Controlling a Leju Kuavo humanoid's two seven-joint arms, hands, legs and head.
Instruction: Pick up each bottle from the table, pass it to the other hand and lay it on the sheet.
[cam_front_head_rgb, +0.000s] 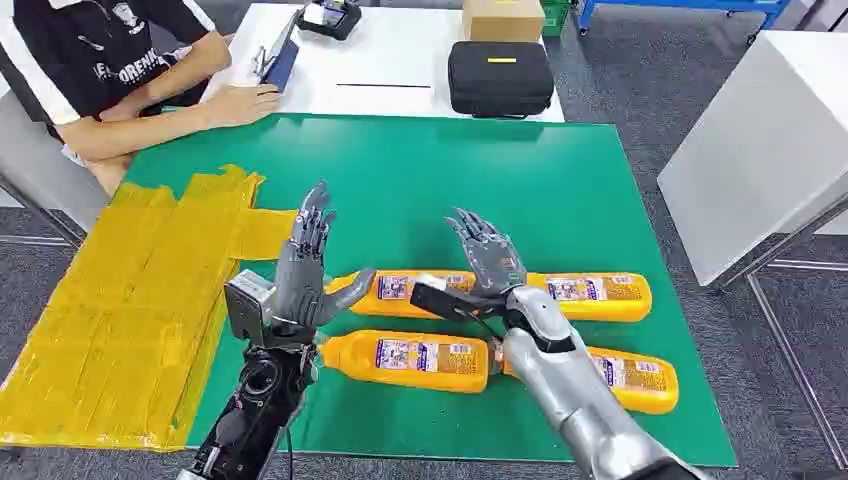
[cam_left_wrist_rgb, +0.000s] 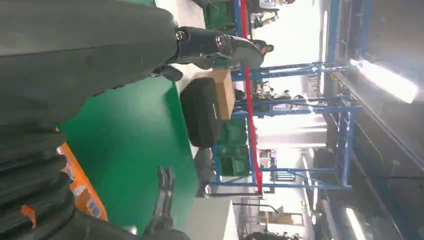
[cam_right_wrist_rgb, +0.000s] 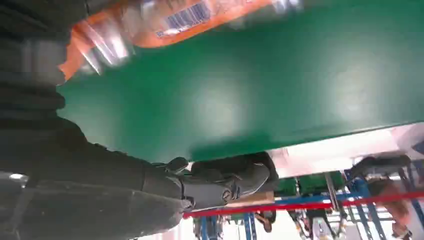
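I see four orange bottles with printed labels lying flat on the green desk (cam_front_head_rgb: 560, 170): far-left bottle (cam_front_head_rgb: 590, 296), far-right bottle, near-left bottle (cam_front_head_rgb: 405, 359), near-right bottle (cam_front_head_rgb: 640, 381). Left robot hand (cam_front_head_rgb: 305, 275) and right robot hand (cam_front_head_rgb: 487, 262) hover above them, fingers spread, empty.

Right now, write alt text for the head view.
Both robot hands hover open over a green table: the left hand raised upright, the right hand above four orange bottles lying on their sides. A yellow sheet covers the table's left side, and a seated person rests their arms at the far edge.
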